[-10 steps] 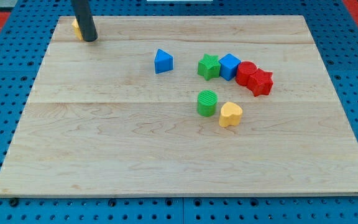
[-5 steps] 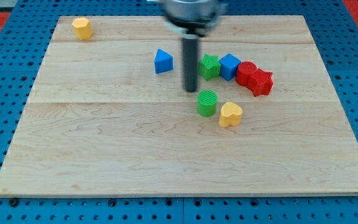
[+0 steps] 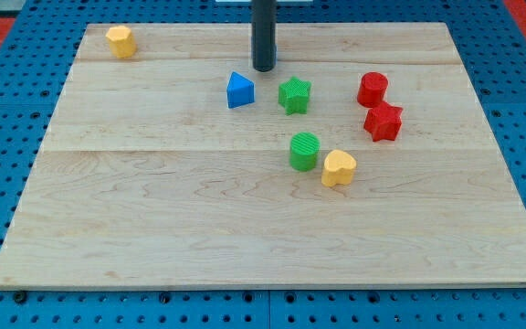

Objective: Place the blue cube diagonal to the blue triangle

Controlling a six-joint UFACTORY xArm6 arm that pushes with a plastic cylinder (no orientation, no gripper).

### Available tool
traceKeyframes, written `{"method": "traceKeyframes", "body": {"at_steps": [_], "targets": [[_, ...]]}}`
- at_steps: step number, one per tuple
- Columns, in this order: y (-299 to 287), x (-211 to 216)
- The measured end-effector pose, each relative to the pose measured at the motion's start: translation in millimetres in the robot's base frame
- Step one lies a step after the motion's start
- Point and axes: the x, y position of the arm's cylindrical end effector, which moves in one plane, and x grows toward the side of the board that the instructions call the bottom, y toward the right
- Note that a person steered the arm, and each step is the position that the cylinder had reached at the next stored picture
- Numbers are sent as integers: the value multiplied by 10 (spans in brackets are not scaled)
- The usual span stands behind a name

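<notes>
The blue triangle (image 3: 239,90) sits on the wooden board (image 3: 153,210), left of centre near the view's top. My tip (image 3: 263,69) is just above and to the right of it, a short gap away. The blue cube shows only in part, behind my tip. A green star (image 3: 294,95) lies just right of the triangle.
A red cylinder (image 3: 372,89) and a red star (image 3: 383,121) sit at the right, slightly apart. A green cylinder (image 3: 304,151) and a yellow heart (image 3: 339,168) lie below the green star. A yellow block (image 3: 120,41) is at the top left corner.
My tip moved from beside the green star up to above the blue triangle. The green star shifted left. The blue cube, earlier between star and red cylinder, is now mostly hidden behind my tip.
</notes>
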Motion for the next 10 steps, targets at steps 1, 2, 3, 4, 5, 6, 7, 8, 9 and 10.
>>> {"method": "traceKeyframes", "body": {"at_steps": [1, 2, 3, 4, 5, 6, 7, 8, 9, 10], "targets": [[277, -102], [283, -378], [-127, -509], [12, -458], [310, -885], [48, -907], [-384, -741], [-172, -561], [866, -527], [1491, -223]]}}
